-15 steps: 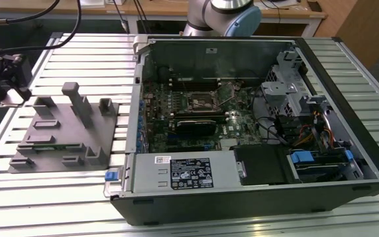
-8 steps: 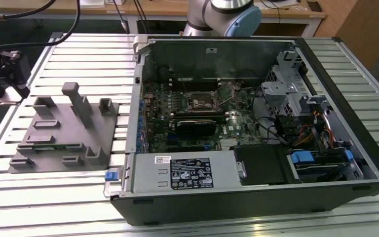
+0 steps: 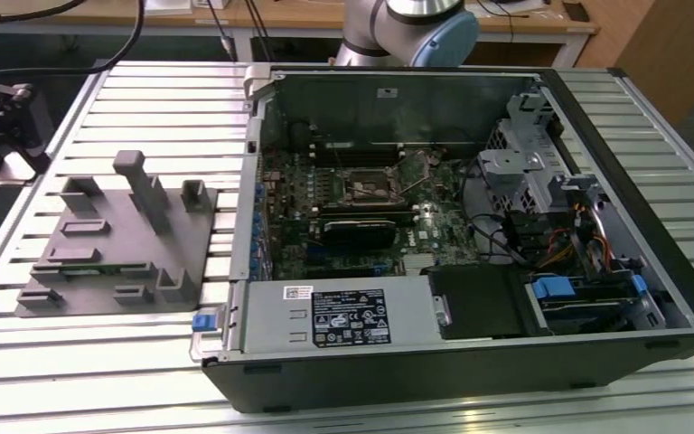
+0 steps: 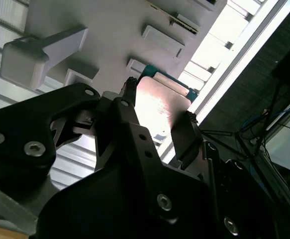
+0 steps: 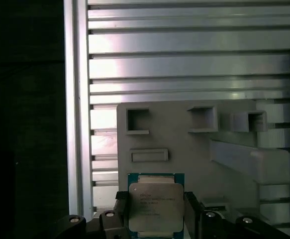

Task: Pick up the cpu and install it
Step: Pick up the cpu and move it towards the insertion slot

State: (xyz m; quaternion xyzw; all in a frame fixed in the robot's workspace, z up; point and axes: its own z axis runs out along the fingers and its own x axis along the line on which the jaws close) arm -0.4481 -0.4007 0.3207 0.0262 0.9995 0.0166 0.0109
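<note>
first wrist view: one claw [image 5: 155,200], two fingers [image 5: 122,206] pinching one cpu [image 5: 156,211] over one grey fixture [image 5: 184,144].

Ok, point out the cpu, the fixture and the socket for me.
cpu [image 5: 156,206]: first wrist view, middle of its metal top.
fixture [image 3: 118,244]: exterior view, bare part of its flat base.
socket [image 3: 369,185]: exterior view, middle of the black-framed square.

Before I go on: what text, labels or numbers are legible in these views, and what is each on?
cpu: lines of print on its metal top, too blurred to read.
white label on the power supply: print and marks too small to read.
small sticker on the case wall: too small to read.
grey fixture: no text.
</note>
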